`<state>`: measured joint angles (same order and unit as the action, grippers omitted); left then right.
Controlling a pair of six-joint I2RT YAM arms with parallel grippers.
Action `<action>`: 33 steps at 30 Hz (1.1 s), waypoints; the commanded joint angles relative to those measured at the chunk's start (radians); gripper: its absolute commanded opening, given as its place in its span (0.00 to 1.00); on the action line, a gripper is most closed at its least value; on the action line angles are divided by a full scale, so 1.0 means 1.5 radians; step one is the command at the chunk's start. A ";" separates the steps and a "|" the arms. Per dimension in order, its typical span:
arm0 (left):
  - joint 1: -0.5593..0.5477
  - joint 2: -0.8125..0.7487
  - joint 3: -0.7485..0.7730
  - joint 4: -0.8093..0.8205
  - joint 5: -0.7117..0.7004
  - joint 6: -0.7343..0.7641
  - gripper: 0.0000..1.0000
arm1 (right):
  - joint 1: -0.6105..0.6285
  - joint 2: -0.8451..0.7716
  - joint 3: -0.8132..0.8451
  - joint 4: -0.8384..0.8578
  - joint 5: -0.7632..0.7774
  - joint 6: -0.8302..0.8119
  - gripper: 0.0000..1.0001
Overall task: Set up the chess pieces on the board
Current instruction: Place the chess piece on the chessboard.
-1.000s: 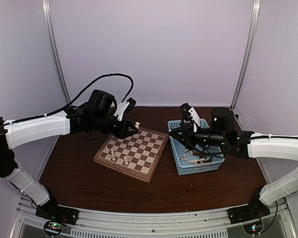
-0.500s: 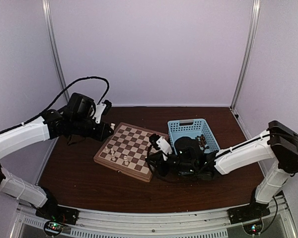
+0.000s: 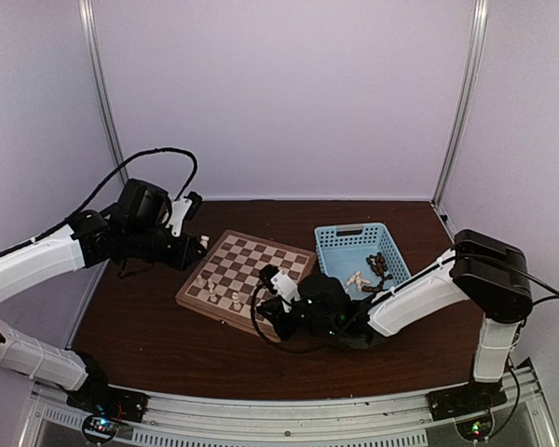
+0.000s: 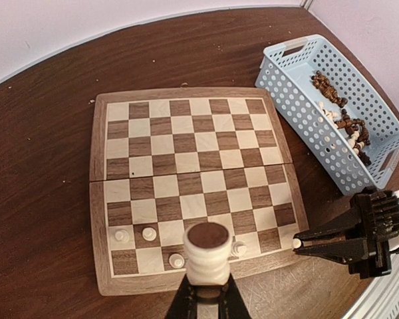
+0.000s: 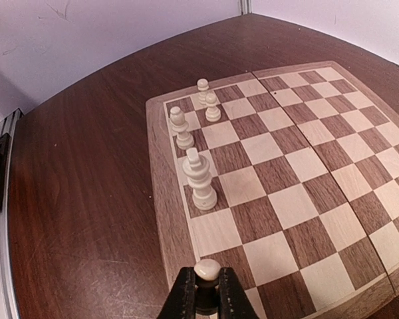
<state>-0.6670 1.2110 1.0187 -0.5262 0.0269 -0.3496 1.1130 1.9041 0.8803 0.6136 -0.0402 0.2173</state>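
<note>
The board (image 3: 261, 265) lies left of centre on the table, with several cream-white chess pieces (image 3: 211, 290) on its left rows. My left gripper (image 3: 201, 244) is at the board's far left corner, shut on a cream piece (image 4: 208, 254) held with its brown base toward the camera, above the board (image 4: 96, 199). My right gripper (image 3: 268, 277) is low at the board's near edge, shut on a small cream piece (image 5: 207, 269). A cream king (image 5: 199, 179) and smaller pieces (image 5: 181, 128) stand along the rim (image 5: 163, 173) ahead of it.
A light-blue perforated basket (image 3: 354, 244) stands right of the board and holds several dark brown and cream pieces (image 4: 349, 125). My right gripper (image 4: 299, 244) also shows in the left wrist view. Purple walls close in the back and both sides.
My right arm has swung from over the basket down and left to the board's near edge, holding a cream piece. My left gripper has drawn back left from over the board.
</note>
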 commanded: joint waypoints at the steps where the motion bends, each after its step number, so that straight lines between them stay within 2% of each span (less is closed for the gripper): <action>1: 0.005 -0.013 -0.014 0.014 0.005 -0.005 0.00 | 0.020 0.012 0.018 0.005 0.053 0.013 0.04; 13: 0.005 -0.014 -0.014 0.021 0.010 -0.004 0.00 | 0.021 0.048 0.035 -0.021 0.128 0.020 0.07; 20: 0.005 -0.016 -0.018 0.023 0.009 -0.004 0.00 | 0.021 0.041 0.022 -0.008 0.127 0.017 0.26; 29: 0.005 -0.020 -0.018 0.015 0.005 -0.002 0.00 | 0.021 0.013 0.009 -0.011 0.131 0.019 0.39; 33: 0.005 -0.020 -0.016 0.004 0.004 -0.002 0.00 | 0.021 -0.013 0.009 -0.032 0.133 0.027 0.40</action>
<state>-0.6670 1.2015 0.9966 -0.5259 0.0338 -0.3496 1.1416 1.9541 0.9035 0.5861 0.1360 0.2405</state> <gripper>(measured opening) 0.075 0.403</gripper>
